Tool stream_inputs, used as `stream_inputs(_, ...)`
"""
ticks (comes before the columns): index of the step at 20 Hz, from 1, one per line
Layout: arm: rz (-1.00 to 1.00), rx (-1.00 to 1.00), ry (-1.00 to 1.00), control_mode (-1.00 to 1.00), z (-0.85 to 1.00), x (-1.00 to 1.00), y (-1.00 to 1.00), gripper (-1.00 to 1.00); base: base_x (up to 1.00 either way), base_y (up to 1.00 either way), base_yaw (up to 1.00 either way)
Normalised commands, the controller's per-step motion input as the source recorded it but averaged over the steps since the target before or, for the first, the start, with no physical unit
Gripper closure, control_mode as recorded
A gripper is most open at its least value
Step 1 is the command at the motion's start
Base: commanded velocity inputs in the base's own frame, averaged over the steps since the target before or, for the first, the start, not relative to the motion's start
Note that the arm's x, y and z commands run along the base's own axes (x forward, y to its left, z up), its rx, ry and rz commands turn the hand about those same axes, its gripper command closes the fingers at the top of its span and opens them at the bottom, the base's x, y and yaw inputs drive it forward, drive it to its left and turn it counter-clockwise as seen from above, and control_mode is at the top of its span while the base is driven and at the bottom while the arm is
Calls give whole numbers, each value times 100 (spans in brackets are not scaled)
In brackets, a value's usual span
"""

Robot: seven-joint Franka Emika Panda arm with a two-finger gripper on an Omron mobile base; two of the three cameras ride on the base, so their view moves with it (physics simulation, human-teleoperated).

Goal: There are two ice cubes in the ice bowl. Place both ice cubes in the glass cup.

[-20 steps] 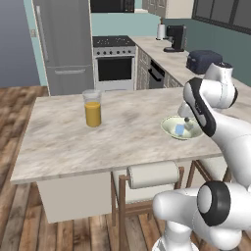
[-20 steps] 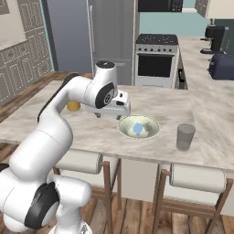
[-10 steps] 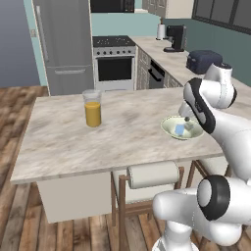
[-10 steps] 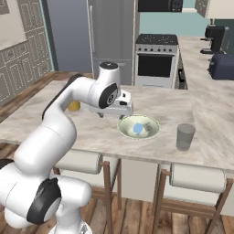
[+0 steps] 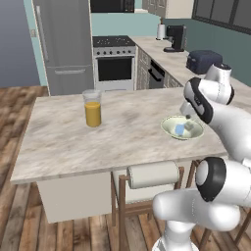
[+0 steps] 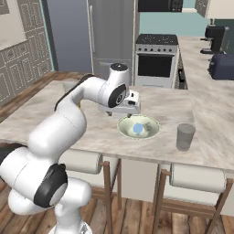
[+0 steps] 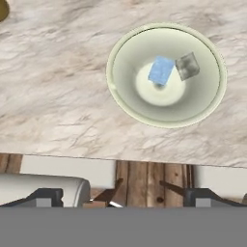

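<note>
Gripper point(image 6: 129, 114) hangs at the ice bowl's point(image 6: 155, 132) 10 o'clock rim in the right base view, jaws apart and empty; the glass cup point(image 6: 185, 136) stands at its 3 o'clock on the surface point(image 6: 96, 128).

From the hand view, two ice cubes point(image 7: 161, 70) lie mid-bowl, touching: one light blue, one greyish. They are probably light, hard and slippery, so I would pinch one across flat faces.

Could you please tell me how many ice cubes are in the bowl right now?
2. A light-blue ice cube lies near the centre of the ice bowl; a greyer ice cube lies right beside it. None seem hidden.
</note>
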Motion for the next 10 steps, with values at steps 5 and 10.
stream_inputs(5,-1,1,0,-100,-34,47,-39,-100,0,0,0)
stream_inputs(10,-15,5,0,-100,-40,53,-31,-100,0,0,0)
